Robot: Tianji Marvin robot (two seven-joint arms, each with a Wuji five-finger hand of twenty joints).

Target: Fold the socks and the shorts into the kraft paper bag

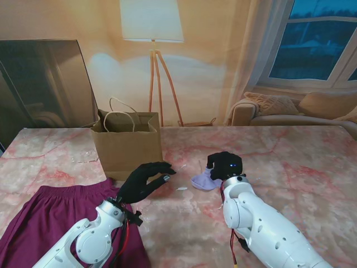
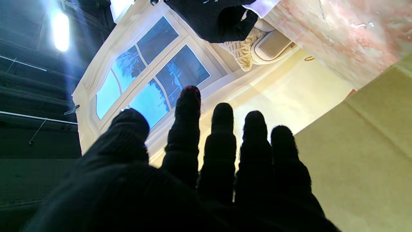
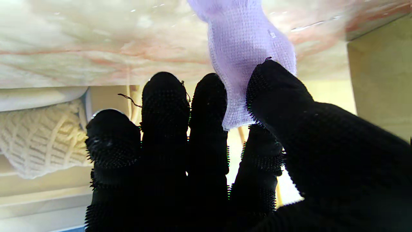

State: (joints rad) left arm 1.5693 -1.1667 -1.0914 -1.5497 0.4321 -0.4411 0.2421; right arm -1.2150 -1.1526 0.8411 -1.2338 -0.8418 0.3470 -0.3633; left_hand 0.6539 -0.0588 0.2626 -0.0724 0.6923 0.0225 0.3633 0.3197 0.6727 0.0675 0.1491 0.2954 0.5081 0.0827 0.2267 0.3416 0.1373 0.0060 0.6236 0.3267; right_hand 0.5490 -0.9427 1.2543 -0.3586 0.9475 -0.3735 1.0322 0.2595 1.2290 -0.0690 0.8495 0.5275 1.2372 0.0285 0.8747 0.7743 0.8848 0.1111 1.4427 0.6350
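Observation:
A lilac sock (image 1: pixel 204 181) lies on the marble table, one end lifted. My right hand (image 1: pixel 225 164) is shut on it; the right wrist view shows the sock (image 3: pixel 244 61) pinched between thumb and fingers (image 3: pixel 206 106). The kraft paper bag (image 1: pixel 127 144) stands upright and open at the far left of centre. My left hand (image 1: pixel 144 181) hovers open just in front of the bag, fingers spread and holding nothing; in the left wrist view its fingers (image 2: pixel 222 141) point past the bag's wall (image 2: pixel 370 135). The maroon shorts (image 1: pixel 44 223) lie flat at the near left, partly under my left arm.
The table's far edge (image 1: pixel 251 127) runs behind the bag. A floor lamp (image 1: pixel 152 33) and a sofa (image 1: pixel 290 109) stand beyond it. A dark panel (image 1: pixel 44 84) leans at the far left.

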